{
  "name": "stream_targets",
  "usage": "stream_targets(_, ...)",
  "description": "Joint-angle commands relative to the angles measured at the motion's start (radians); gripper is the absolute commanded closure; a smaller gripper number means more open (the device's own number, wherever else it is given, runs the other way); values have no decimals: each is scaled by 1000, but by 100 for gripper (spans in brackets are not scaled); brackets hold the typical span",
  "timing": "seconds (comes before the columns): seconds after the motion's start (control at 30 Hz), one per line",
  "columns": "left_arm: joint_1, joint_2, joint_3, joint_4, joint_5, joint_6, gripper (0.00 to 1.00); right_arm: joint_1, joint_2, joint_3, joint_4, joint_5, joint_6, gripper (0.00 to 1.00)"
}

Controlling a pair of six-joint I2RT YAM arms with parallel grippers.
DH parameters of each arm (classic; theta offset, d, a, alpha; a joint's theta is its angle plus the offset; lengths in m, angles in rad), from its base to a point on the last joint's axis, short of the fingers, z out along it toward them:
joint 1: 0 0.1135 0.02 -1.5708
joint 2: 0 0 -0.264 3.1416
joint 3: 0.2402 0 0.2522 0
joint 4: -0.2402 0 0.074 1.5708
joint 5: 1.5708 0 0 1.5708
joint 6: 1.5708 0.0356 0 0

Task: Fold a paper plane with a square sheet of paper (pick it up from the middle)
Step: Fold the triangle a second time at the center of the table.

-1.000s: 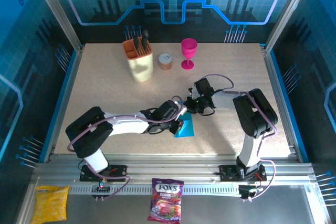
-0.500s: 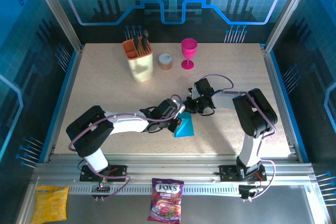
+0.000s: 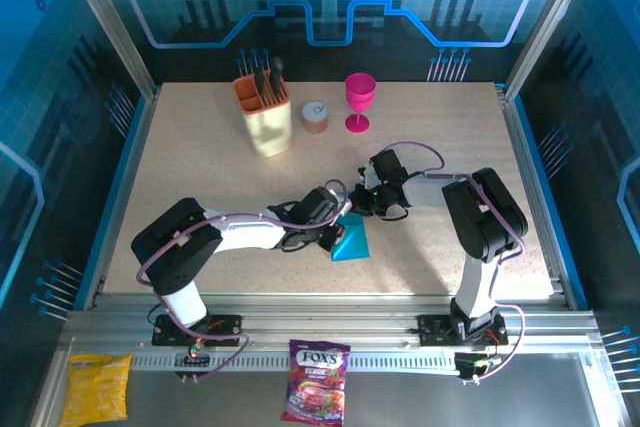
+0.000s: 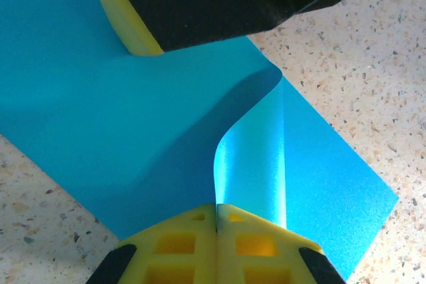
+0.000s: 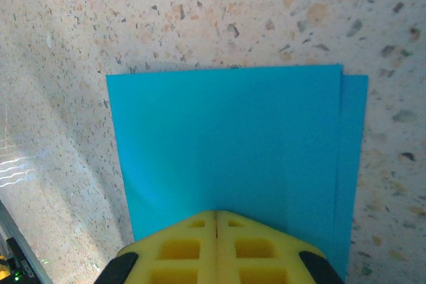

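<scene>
Behind the left claw, the curled sheet disappears.

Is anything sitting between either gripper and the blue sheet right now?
Nothing visible. The left gripper is shut on a lifted flap of the square sheet of paper, and the right gripper rests shut on it.

Bright even overhead light, blue-tinted surround, soft shadows, sheen on curled paper, sharp wrist views

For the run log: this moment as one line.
left gripper: shut on cyan paper sheet, flap lifted | right gripper: shut, over sheet
</scene>
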Motion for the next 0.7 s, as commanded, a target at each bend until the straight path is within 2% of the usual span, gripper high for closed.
stream_targets(0.0,7,7,11,-8,-18,13,100,-7,53,-33,-63,42,-21,100)
stream_targets(0.4,8,-12,-21,5,-53,-7,100,-12,59,-35,-60,41,-22,100)
stream_targets(0.67,8,-20,-35,14,-37,-26,100,-13,61,-35,-60,39,-23,100)
